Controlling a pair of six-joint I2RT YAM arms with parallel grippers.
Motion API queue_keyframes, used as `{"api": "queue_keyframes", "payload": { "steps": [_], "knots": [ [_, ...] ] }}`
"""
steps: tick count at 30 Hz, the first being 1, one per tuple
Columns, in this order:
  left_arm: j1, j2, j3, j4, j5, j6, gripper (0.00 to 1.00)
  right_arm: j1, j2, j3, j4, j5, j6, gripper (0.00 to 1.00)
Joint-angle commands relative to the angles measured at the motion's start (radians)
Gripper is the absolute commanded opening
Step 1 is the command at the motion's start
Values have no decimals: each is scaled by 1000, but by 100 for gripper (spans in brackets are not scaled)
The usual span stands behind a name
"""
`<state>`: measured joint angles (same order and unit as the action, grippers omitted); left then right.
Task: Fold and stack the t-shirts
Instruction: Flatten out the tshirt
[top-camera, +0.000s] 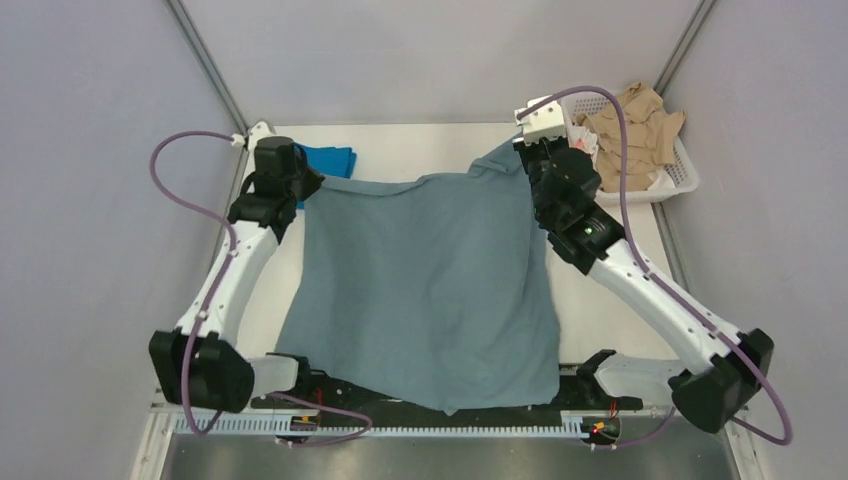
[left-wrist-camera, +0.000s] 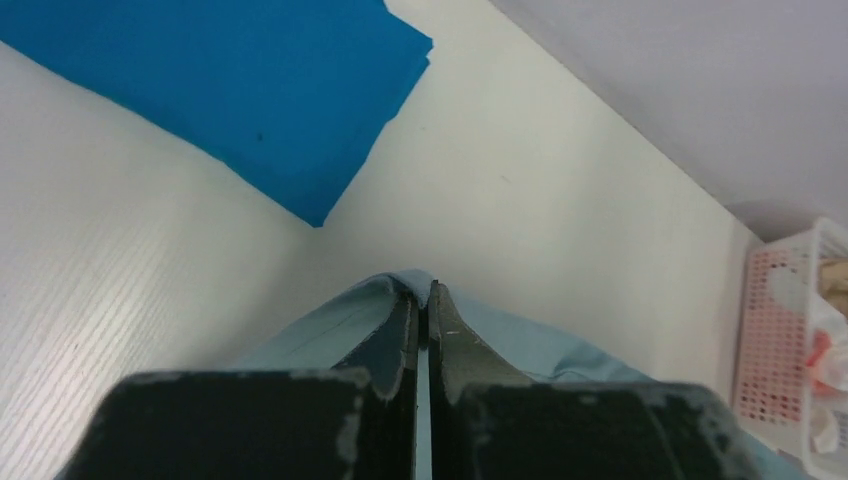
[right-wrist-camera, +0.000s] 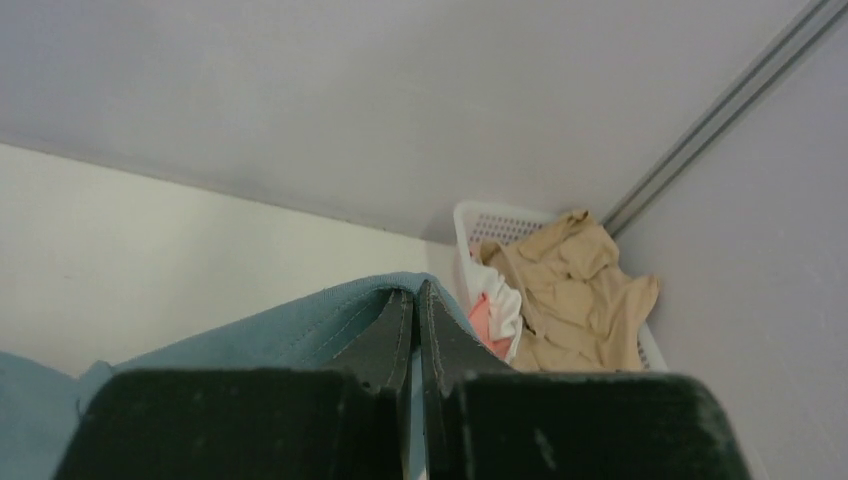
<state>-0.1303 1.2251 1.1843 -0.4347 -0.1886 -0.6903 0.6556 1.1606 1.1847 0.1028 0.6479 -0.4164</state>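
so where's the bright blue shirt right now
Top view: the cobalt blue t-shirt lies folded at the table's far-left corner, just beyond the left gripper that pinches the grey-blue t-shirt.

Nothing readable is showing: no lettering, label or number is appearing on the grey-blue t-shirt, the cobalt blue t-shirt or the white lattice basket.

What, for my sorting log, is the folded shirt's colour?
Folded shirt: cobalt blue, best in left wrist view.

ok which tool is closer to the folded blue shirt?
Left. The left tool is right beside the blue shirt, gripping a far corner of the grey shirt. The right tool grips the other corner across the table, near the basket.
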Motion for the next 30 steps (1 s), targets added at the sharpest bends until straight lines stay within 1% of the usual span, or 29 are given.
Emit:
{"api": "queue_keyframes", "payload": {
  "steps": [1,4,7,10,13,17,20,22,24,28,30],
  "knots": [
    [6,157,5,241,-87,57,2,-139,92,-39,182,-86,118,0],
    [13,351,67,258,-65,62,2,-205,205,-75,236,-155,176,0],
    [24,528,179,238,-28,63,2,-256,316,-92,281,-196,229,0],
    [32,667,279,217,7,57,2,-297,411,-119,347,-251,265,0],
    [35,745,335,201,19,51,2,-321,489,-137,385,-306,302,0],
    [35,759,317,195,33,40,2,-329,539,-206,411,-368,382,0],
    [35,721,244,218,52,18,2,-325,490,-362,437,-404,504,0],
    [35,684,167,272,83,2,2,-309,429,-491,472,-422,572,0],
    [35,648,102,324,115,-6,2,-278,359,-599,473,-404,620,0],
    [33,602,44,348,159,-17,2,-180,186,-723,403,-303,686,0],
    [32,590,34,354,168,-18,2,-137,116,-758,370,-278,682,0]
  ]
}}
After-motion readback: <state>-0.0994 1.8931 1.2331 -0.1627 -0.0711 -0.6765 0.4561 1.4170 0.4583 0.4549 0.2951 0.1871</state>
